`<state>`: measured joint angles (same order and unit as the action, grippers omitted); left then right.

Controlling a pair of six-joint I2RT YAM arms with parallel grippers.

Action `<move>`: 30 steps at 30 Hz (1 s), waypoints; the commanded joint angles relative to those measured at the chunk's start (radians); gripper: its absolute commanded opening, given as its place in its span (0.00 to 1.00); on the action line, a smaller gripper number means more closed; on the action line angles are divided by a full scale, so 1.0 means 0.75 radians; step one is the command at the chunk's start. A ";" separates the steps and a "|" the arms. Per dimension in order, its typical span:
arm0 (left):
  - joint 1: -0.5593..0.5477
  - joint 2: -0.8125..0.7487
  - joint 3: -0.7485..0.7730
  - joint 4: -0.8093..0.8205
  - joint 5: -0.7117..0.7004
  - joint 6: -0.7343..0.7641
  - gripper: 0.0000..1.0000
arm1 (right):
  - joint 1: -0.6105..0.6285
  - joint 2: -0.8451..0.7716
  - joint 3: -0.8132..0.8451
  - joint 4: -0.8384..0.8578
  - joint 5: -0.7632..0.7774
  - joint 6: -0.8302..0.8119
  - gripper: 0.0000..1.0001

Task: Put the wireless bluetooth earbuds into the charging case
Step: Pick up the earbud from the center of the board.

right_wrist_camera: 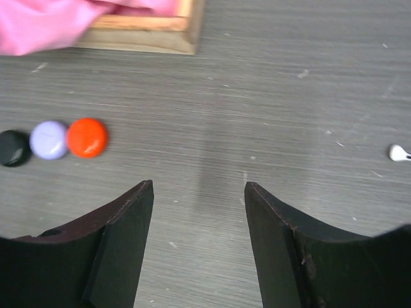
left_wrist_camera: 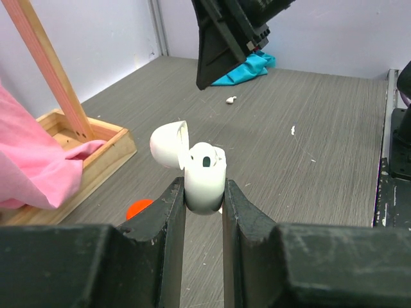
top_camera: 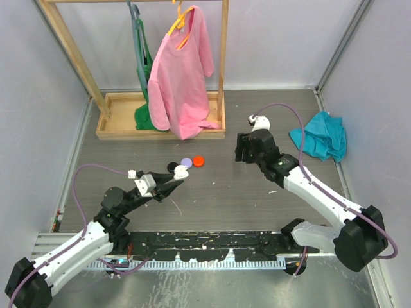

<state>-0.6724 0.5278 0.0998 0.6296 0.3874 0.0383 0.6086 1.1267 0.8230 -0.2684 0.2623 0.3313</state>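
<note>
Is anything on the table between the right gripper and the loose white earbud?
Nothing visible. The white earbud lies on bare tabletop to one side of the open right gripper; the red, lilac and black discs sit on its opposite side.

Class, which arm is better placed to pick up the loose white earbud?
Right: the right gripper is open and empty near the earbud; the left gripper is clamped on the open case.
</note>
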 commanded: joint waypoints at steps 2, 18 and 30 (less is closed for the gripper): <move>-0.003 -0.029 0.010 0.050 -0.020 -0.002 0.00 | -0.247 0.077 0.055 -0.060 -0.047 0.030 0.65; -0.003 -0.038 0.012 0.051 0.000 -0.012 0.00 | -0.820 0.496 0.127 0.157 -0.361 -0.033 0.67; -0.003 -0.050 0.006 0.064 0.001 -0.022 0.00 | -1.016 0.752 0.223 0.184 -0.588 -0.056 0.67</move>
<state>-0.6724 0.4995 0.0998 0.6262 0.3882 0.0341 -0.1200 1.6730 0.9604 -0.1513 -0.0982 0.2974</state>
